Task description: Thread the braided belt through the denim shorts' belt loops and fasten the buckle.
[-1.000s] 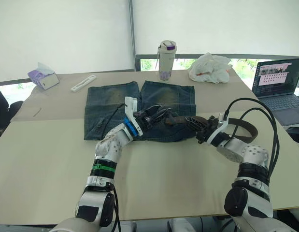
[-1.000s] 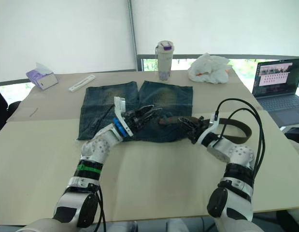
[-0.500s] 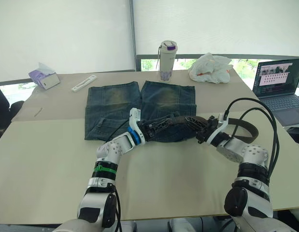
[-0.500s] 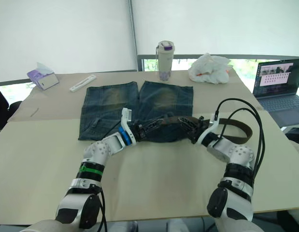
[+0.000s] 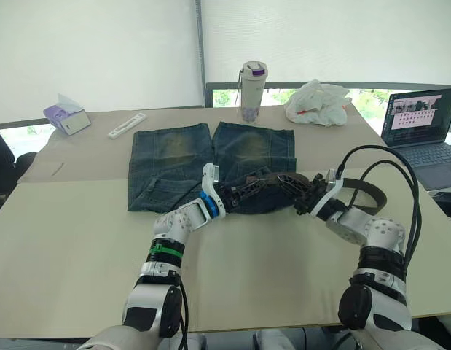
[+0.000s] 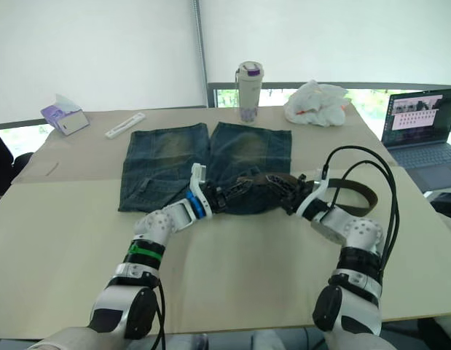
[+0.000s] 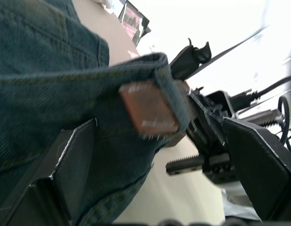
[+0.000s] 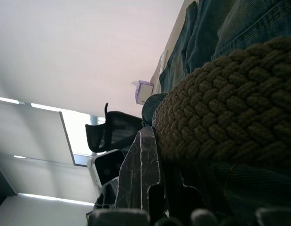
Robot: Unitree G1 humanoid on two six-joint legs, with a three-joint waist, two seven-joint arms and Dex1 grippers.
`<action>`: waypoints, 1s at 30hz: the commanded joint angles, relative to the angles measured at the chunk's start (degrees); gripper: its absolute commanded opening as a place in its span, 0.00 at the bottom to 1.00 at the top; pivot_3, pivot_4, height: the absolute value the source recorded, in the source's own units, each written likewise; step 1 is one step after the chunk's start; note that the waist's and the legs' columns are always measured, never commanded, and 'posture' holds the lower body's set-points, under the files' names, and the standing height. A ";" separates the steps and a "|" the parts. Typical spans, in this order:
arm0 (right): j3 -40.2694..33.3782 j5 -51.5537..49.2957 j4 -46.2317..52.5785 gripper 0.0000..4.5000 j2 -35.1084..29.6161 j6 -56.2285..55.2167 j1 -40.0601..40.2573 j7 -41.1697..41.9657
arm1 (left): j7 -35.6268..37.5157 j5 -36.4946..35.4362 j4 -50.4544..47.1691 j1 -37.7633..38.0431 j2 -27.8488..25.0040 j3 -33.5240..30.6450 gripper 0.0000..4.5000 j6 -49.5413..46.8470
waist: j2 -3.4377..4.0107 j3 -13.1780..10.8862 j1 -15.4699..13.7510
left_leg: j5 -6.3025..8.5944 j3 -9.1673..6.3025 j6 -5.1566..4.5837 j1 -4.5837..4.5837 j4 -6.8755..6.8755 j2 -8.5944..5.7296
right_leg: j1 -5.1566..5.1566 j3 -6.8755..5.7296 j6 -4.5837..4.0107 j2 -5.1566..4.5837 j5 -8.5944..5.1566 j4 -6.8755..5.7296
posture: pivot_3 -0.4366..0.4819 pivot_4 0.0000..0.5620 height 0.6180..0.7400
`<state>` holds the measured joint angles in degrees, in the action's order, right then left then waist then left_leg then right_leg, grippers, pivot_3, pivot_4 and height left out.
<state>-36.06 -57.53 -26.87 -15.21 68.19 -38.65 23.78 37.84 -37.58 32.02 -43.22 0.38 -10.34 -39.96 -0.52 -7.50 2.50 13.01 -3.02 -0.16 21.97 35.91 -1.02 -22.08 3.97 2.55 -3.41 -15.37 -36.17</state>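
- As the left end effector point(image 5: 248, 191) has come down to the waistband beside the right one over the last second, the two now almost meet at the near edge of the denim shorts point(image 5: 178, 160) on the worktop point(image 5: 72, 240).
- Its fingers stand apart around a fold of waistband, where the brown tip of the braided belt point(image 7: 147, 109) pokes through.
- The right end effector point(image 5: 292, 188) is clamped on the strap, feeding it; the rest trails toward the laptop point(image 5: 422, 127).
- Threading looks only started.

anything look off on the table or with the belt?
Nothing spilled or damaged. The braided belt trails off the denim shorts in a loose loop by the right arm. Both pincers, left pincer and right pincer, meet at the waistband.
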 commanded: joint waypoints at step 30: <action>23.79 22.57 18.19 0.86 -12.49 -32.36 11.34 21.47 | 1.59 0.84 -1.10 0.45 -1.74 -1.62 0.00 2.26 | -0.01 -0.01 0.13 | -0.01 0.06 0.02 -0.02 0.01 -0.03 | 0.00 0.00 0.07 0.02 -0.03 0.03 | 0.48 0.27 1.00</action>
<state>-14.00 -37.08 -11.21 -27.03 40.38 -26.72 42.65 39.11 -37.05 31.99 -42.45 -1.08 -12.14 -38.71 -0.53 -7.51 2.63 13.00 -2.97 -0.13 21.93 35.93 -1.03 -22.08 3.98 2.62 -3.38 -15.40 -36.15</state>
